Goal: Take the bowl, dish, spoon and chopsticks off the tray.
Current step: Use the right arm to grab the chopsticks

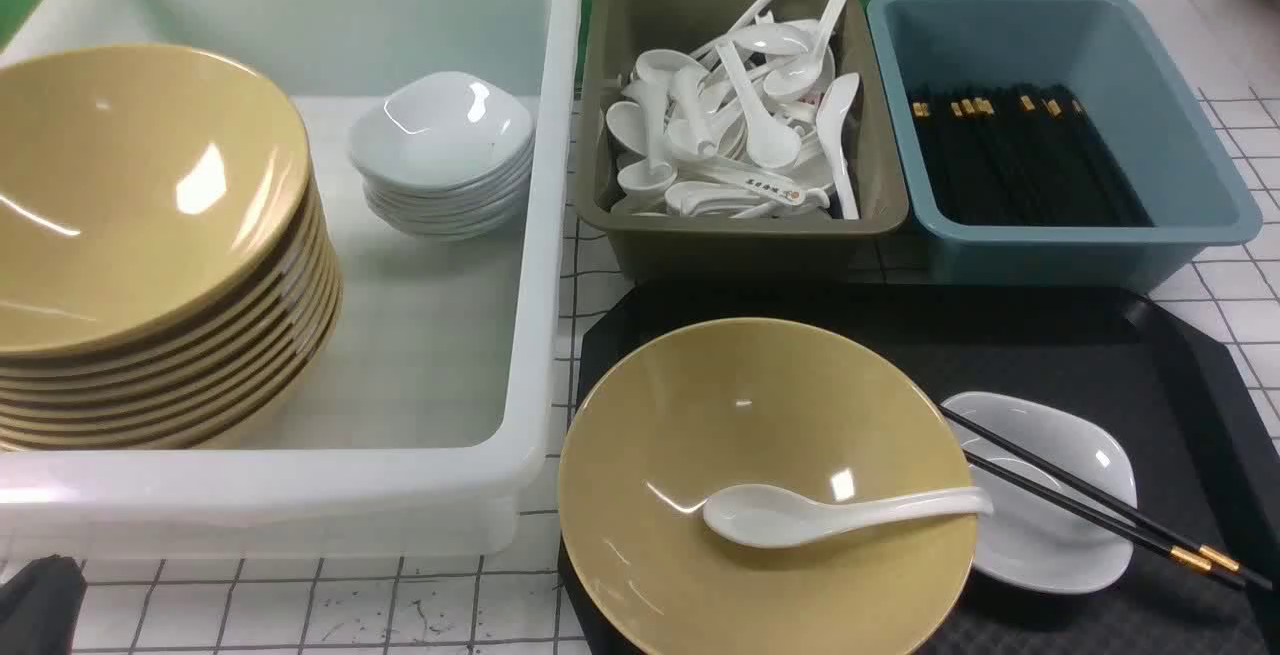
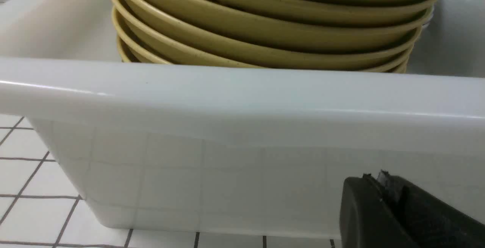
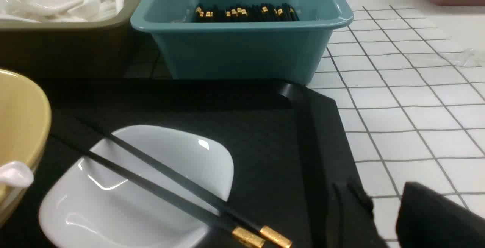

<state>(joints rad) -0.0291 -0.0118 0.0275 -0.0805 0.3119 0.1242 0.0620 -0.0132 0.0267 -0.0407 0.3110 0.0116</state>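
Bowl (image 1: 680,415) on tray (image 1: 1040,335), spoon (image 1: 790,517) inside pointing to three o'clock, chopsticks (image 1: 1080,495) across dish (image 1: 1060,555) at bowl's three o'clock, left gripper (image 2: 379,180) clenched, right gripper (image 3: 382,195) released.

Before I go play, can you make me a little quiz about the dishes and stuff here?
1. What lies inside the yellow bowl on the tray?
2. True or false: the chopsticks rest across the small white dish.
3. Which bin holds more black chopsticks: (a) the brown bin or (b) the blue bin?
Key: 1, the white spoon; 2, true; 3, b.
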